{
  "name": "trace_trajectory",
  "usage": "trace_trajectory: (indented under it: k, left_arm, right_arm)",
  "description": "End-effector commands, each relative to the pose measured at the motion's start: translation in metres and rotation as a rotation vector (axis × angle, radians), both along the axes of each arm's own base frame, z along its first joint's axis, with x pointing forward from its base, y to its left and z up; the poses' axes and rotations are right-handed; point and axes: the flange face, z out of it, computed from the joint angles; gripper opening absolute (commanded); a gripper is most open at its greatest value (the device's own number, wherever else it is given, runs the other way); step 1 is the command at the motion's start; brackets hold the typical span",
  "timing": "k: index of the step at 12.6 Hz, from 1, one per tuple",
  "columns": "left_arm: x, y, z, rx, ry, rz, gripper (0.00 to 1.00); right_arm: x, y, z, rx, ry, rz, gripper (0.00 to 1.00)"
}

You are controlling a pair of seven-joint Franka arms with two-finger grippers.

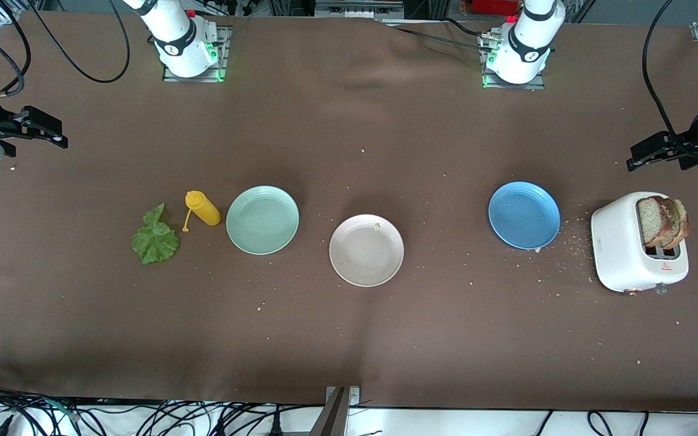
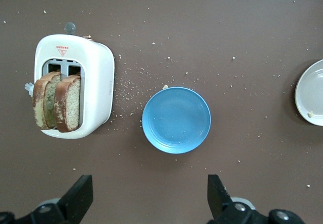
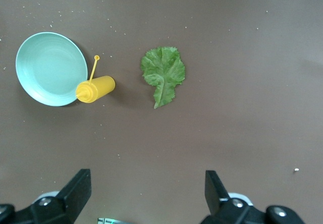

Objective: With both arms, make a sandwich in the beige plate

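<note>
The beige plate (image 1: 366, 250) sits bare at the table's middle; its edge shows in the left wrist view (image 2: 310, 93). Two brown bread slices (image 1: 663, 221) stand in a white toaster (image 1: 637, 251) at the left arm's end, also in the left wrist view (image 2: 57, 103). A green lettuce leaf (image 1: 155, 237) lies flat at the right arm's end, also in the right wrist view (image 3: 163, 73). My left gripper (image 1: 643, 156) is open and empty, high above the table near the toaster. My right gripper (image 1: 43, 132) is open and empty, high at the right arm's end.
A blue plate (image 1: 524, 215) lies between the toaster and the beige plate. A mint-green plate (image 1: 262, 219) and a yellow squeeze bottle (image 1: 203, 208) on its side lie between the beige plate and the lettuce. Crumbs are scattered around the toaster.
</note>
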Motion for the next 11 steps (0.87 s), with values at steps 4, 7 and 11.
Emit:
trace_trajectory:
  k: [4,7,11]
  left_arm:
    - [0.005,0.000,0.004,-0.031,-0.013,-0.015,1.00]
    - [0.005,0.001,0.004,-0.031,-0.013,-0.015,1.00]
    - [0.004,0.005,0.004,-0.033,-0.011,-0.009,1.00]
  right_arm:
    - [-0.001,-0.004,0.000,-0.054,0.017,0.008,1.00]
    - [0.002,-0.005,-0.012,-0.063,0.052,0.007,1.00]
    - [0.000,-0.004,-0.015,-0.060,0.077,0.010,1.00]
